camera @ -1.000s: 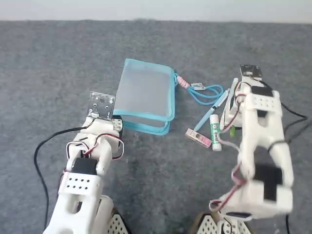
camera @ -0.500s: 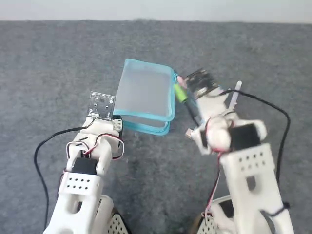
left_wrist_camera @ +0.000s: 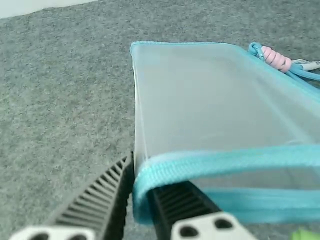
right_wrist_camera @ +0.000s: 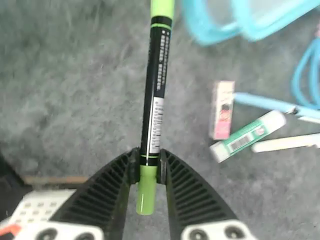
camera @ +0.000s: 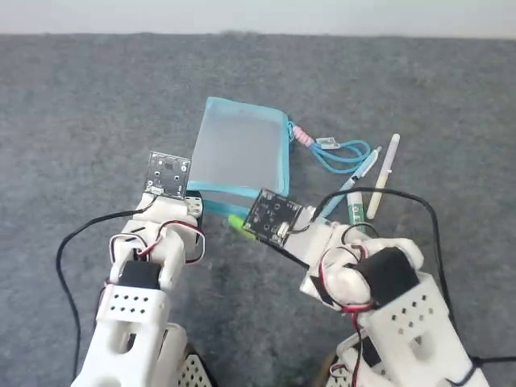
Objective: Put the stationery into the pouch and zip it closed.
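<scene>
The translucent pouch (camera: 242, 157) with blue trim lies flat at mid-table. My left gripper (camera: 196, 207) is shut on its near blue edge, seen close up as the pouch edge (left_wrist_camera: 200, 162) pinched in the left gripper (left_wrist_camera: 142, 185). My right gripper (right_wrist_camera: 148, 157) is shut on a black-and-green marker (right_wrist_camera: 156, 100). The marker's green tip (camera: 237, 222) points at the pouch's near edge (right_wrist_camera: 250, 20), just short of it. A pink eraser (right_wrist_camera: 222, 110), glue stick (right_wrist_camera: 247, 136), white pen (right_wrist_camera: 285, 142) and blue pen (right_wrist_camera: 265, 102) lie on the carpet to the right.
A pink zip pull (camera: 302, 135) and a blue lanyard loop (camera: 343, 153) trail from the pouch's far right corner. Grey carpet (camera: 97, 105) covers the whole table, with open room to the left and at the far side. The right arm's body (camera: 379, 282) sits over the near stationery.
The right arm has swung left from the stationery pile with the green marker, first past the pouch's zip end, then up and over to its near edge. The left arm stays still.
</scene>
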Robot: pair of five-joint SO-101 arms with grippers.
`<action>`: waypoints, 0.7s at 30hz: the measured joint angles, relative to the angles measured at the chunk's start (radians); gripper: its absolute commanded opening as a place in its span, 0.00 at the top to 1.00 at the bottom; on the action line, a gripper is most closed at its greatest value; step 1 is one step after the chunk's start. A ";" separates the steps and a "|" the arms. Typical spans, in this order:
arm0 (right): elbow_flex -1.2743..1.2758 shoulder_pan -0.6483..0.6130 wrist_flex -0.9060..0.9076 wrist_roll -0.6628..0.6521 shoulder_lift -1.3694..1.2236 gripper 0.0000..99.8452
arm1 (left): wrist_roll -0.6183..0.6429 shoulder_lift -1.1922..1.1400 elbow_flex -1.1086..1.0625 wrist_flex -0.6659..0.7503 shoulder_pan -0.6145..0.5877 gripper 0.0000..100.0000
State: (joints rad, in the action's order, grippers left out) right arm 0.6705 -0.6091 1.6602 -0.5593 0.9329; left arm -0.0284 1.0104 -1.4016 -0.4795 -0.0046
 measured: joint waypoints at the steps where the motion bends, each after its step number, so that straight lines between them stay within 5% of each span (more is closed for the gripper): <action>1: 0.006 0.000 0.000 -0.002 0.000 0.99 | 0.000 0.000 0.000 0.000 0.000 0.99; 10: 0.015 0.011 -0.121 0.112 -0.029 0.99 | 0.000 0.000 0.000 0.000 0.000 0.99; 21: -0.152 0.051 -0.207 0.305 -0.387 0.99 | 0.000 0.000 -0.017 0.000 0.043 0.99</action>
State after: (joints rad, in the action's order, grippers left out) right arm 0.5186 -0.5585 1.4530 -0.2539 0.5462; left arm -0.0284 1.0104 -1.4185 -0.4795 0.0384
